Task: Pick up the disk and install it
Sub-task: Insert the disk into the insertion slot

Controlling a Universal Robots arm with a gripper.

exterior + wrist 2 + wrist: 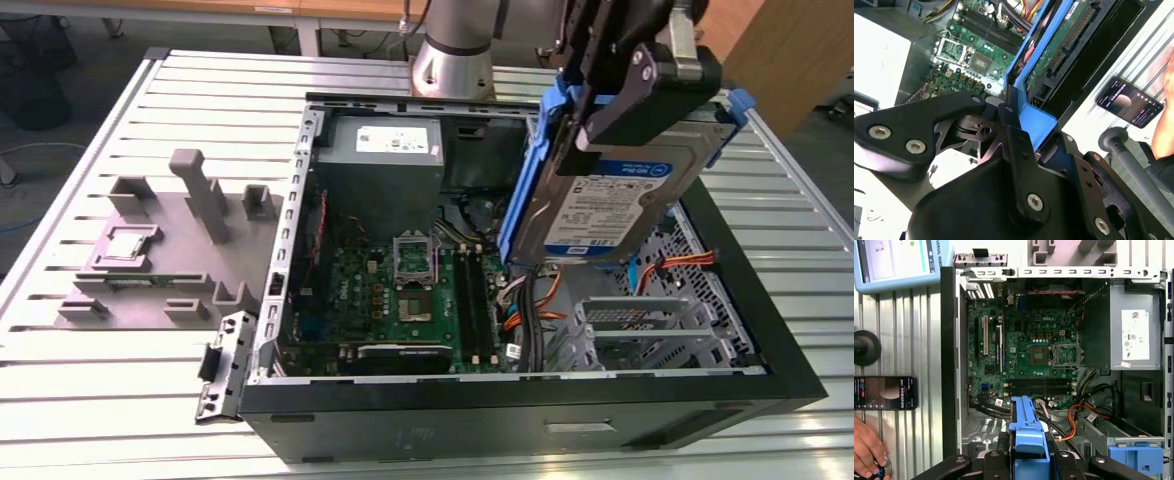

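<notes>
— Where's the disk?
— I have the disk [607,205] pinched by its blue carrier [1026,432] in the pincer [627,115]. It hangs long axis down, tilted, above the open case [534,405].
— And the bay?
— The metal cage [654,325] lies below its lower end, apart from it by my judgement.

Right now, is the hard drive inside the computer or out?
Out. The gripper grips the hard drive by its blue carrier, tilted over the open computer case.
</notes>
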